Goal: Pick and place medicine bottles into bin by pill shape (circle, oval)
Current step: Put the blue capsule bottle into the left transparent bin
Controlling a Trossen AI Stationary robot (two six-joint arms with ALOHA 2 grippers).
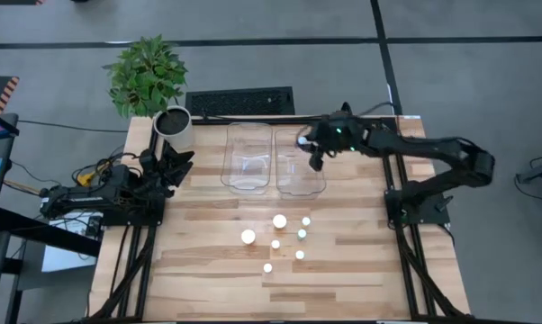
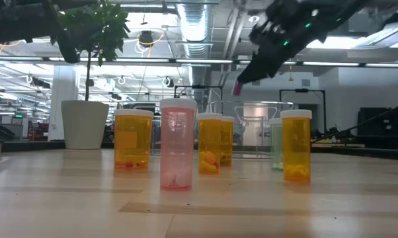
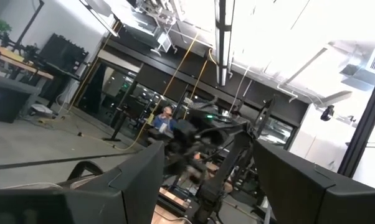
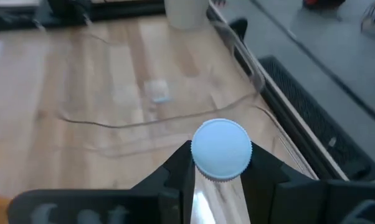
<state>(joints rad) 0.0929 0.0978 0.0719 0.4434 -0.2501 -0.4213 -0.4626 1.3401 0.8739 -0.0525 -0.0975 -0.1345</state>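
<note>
Several medicine bottles with white caps point(image 1: 279, 220) stand in a cluster at the table's middle. In the low view they are orange point(image 2: 133, 140), pink point(image 2: 178, 147) and green point(image 2: 275, 144). My right gripper point(image 1: 314, 155) is shut on a white-capped bottle point(image 4: 222, 149) above the right clear bin point(image 1: 300, 180); a pink bit point(image 2: 238, 87) shows below the fingers in the low view. My left gripper point(image 1: 176, 166) is open and empty at the table's left edge, near the white plant pot point(image 1: 174, 129). My right gripper pinches the bottle between its two fingers point(image 4: 262, 165), on opposite sides just under the white cap point(image 4: 207, 177). The fingers slant down from the table's right. The cap's top faces the wrist camera. The bottle is lifted clear, above the right bin.
Two clear bins stand side by side at the far middle, the left one point(image 1: 248, 157) beside the right. The plant pot holds a green plant point(image 1: 147, 74) at the far left corner. A black grille point(image 1: 239, 101) lies beyond the far edge.
</note>
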